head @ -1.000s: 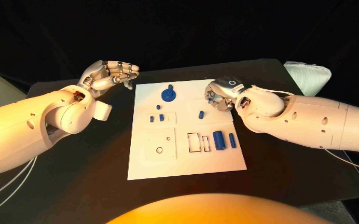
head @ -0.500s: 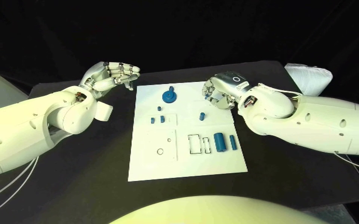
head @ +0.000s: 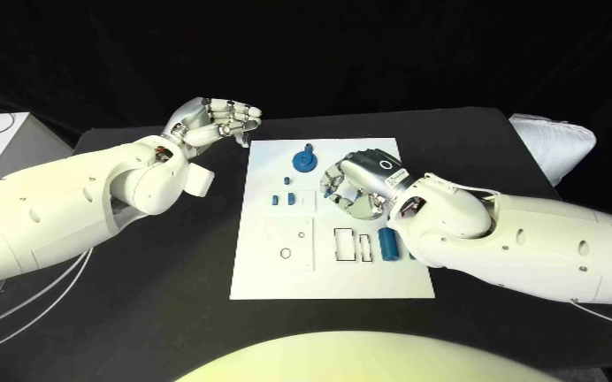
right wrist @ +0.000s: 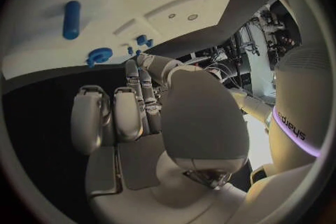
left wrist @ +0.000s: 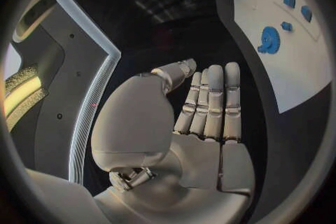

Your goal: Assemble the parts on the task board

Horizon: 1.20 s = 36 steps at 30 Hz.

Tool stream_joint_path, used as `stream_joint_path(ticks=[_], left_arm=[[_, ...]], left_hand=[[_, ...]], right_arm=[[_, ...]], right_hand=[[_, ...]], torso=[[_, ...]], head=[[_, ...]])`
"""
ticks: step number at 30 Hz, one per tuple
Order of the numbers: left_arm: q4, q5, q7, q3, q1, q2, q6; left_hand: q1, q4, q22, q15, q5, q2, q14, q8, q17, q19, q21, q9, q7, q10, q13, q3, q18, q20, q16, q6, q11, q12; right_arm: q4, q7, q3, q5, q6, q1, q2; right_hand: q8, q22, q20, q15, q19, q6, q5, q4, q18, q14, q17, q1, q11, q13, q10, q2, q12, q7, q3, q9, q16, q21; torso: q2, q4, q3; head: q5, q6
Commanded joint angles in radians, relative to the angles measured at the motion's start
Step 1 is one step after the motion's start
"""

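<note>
On robot's body, band reads "sharpa".

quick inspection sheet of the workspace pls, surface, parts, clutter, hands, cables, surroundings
surface: black table, with the white task board lying flat in the middle.
job's things: blue gear-like part at the board's far end; small blue parts near its middle; blue cylinder by the right arm.
clutter: white bundle at the table's right edge.
hands: left hand off the board beside its far left corner, fingers curled, holding nothing; right hand over the board's middle, holding a small blue part.
cables: thin white cables under the left arm.
surroundings: dark backdrop.
</note>
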Motion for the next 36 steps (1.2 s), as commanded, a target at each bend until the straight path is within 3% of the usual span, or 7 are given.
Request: stream_joint_path(ticks=[1,7,11,16,20,26,36], left_arm=[[0.005,0.013,0.007,0.001,0.000,0.004,0.004],[0.008,0.015,0.007,0.001,0.000,0.007,0.003],[0.010,0.015,0.006,0.001,0.000,0.009,0.003],[0.010,0.015,0.005,0.001,0.000,0.012,0.004],[0.011,0.016,0.003,0.001,0.000,0.013,0.004],[0.011,0.016,0.002,0.001,0.000,0.015,0.006],[0.010,0.016,0.000,0.001,0.000,0.015,0.007]], left_hand=[[0.000,0.000,-0.001,0.000,0.006,0.001,-0.006,0.003,-0.002,0.002,-0.005,-0.001,-0.002,-0.006,-0.001,-0.007,0.007,-0.001,-0.004,-0.007,0.000,-0.007],[0.000,0.000,-0.002,0.000,0.006,0.001,-0.007,0.003,-0.002,0.003,-0.006,-0.001,-0.002,-0.006,-0.001,-0.008,0.007,-0.001,-0.004,-0.007,0.000,-0.007],[0.000,0.000,-0.002,0.000,0.006,0.001,-0.007,0.003,-0.002,0.003,-0.006,-0.001,-0.002,-0.006,-0.001,-0.008,0.007,-0.001,-0.004,-0.007,0.000,-0.007],[0.000,0.000,-0.002,0.000,0.006,0.001,-0.007,0.003,-0.002,0.003,-0.006,-0.001,-0.002,-0.006,-0.001,-0.008,0.007,-0.001,-0.004,-0.007,0.000,-0.007],[0.000,0.000,-0.002,0.001,0.006,0.001,-0.007,0.004,-0.003,0.003,-0.007,-0.001,-0.002,-0.007,-0.002,-0.009,0.007,-0.001,-0.005,-0.007,0.000,-0.007],[0.000,0.000,-0.002,0.001,0.006,0.001,-0.007,0.004,-0.003,0.003,-0.007,-0.001,-0.002,-0.007,-0.002,-0.009,0.007,-0.001,-0.005,-0.007,0.000,-0.007],[0.000,0.000,-0.003,0.001,0.006,0.001,-0.008,0.004,-0.003,0.003,-0.008,-0.001,-0.002,-0.007,-0.002,-0.010,0.007,-0.001,-0.005,-0.007,0.001,-0.008]], right_arm=[[-0.012,0.019,-0.003,-0.036,-0.002,-0.021,0.025],[-0.037,0.006,-0.009,-0.054,0.023,-0.060,0.074],[-0.045,-0.007,-0.011,-0.066,0.036,-0.071,0.096],[-0.050,-0.019,-0.012,-0.075,0.051,-0.076,0.109],[-0.056,-0.030,-0.015,-0.081,0.058,-0.077,0.118],[-0.061,-0.034,-0.021,-0.085,0.066,-0.079,0.127],[-0.061,-0.036,-0.025,-0.089,0.078,-0.081,0.130]], right_hand=[[0.002,0.000,-0.003,-0.006,0.009,0.006,0.003,-0.002,-0.008,0.037,-0.002,0.003,-0.045,0.000,0.055,0.013,0.003,-0.001,0.008,0.001,0.002,0.003],[0.001,-0.001,-0.003,-0.006,0.008,0.004,0.004,-0.003,-0.008,0.036,-0.007,0.002,-0.045,0.001,0.054,0.013,0.002,-0.001,0.009,0.002,-0.001,0.001],[0.001,0.000,-0.003,-0.006,0.008,0.004,0.005,-0.003,-0.008,0.036,-0.008,0.002,-0.044,0.001,0.054,0.013,0.001,-0.001,0.010,0.002,-0.001,0.002],[0.001,0.001,-0.003,-0.006,0.009,0.004,0.005,-0.003,-0.008,0.036,-0.007,0.002,-0.044,0.001,0.054,0.013,0.001,-0.001,0.010,0.002,0.000,0.003],[0.001,0.001,-0.003,-0.006,0.009,0.004,0.005,-0.003,-0.008,0.036,-0.007,0.002,-0.044,0.001,0.054,0.013,0.001,-0.001,0.010,0.002,0.000,0.003],[0.001,0.002,-0.003,-0.006,0.009,0.003,0.005,-0.004,-0.008,0.036,-0.008,0.001,-0.044,0.001,0.054,0.012,0.001,0.000,0.011,0.003,-0.001,0.004],[0.001,0.002,-0.003,-0.006,0.009,0.003,0.005,-0.004,-0.008,0.036,-0.008,0.001,-0.044,0.001,0.054,0.012,0.001,0.000,0.011,0.003,-0.001,0.004]], torso=[[0.001,0.0008,-0.0017],[0.002,0.0016,-0.0005],[0.003,0.0008,-0.0006],[0.002,0.0008,-0.0008],[0.003,0.0006,0.0005],[0.003,0.0022,0.0012],[0.003,-0.0005,0.0011]], head=[[0.024,-0.004],[0.044,-0.012],[0.052,-0.017],[0.062,-0.025],[0.077,-0.025],[0.086,-0.025],[0.095,-0.025]])
